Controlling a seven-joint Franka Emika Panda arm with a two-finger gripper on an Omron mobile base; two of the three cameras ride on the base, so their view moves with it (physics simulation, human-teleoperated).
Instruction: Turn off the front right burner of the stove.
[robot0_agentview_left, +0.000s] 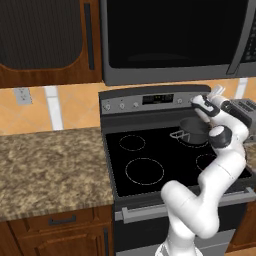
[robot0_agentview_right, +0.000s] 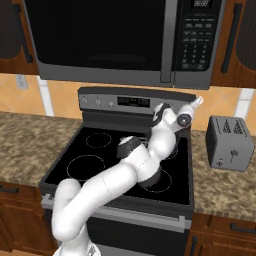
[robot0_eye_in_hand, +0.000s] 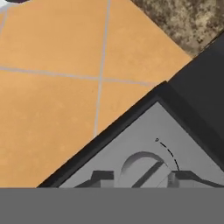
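Your gripper (robot0_eye_in_hand: 140, 177) sits at the bottom of the hand view, fingertips spread on either side of a round knob (robot0_eye_in_hand: 142, 168) on the stove (robot0_agentview_left: 150, 155) back panel. The front right burner (robot0_agentview_right: 159, 181), unlit, lies lower centre-right in the right base view.

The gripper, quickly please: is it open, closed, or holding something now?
The gripper: its two dark fingers stand either side of a round grey knob on the stove's steel back panel; whether they clamp it cannot be told.
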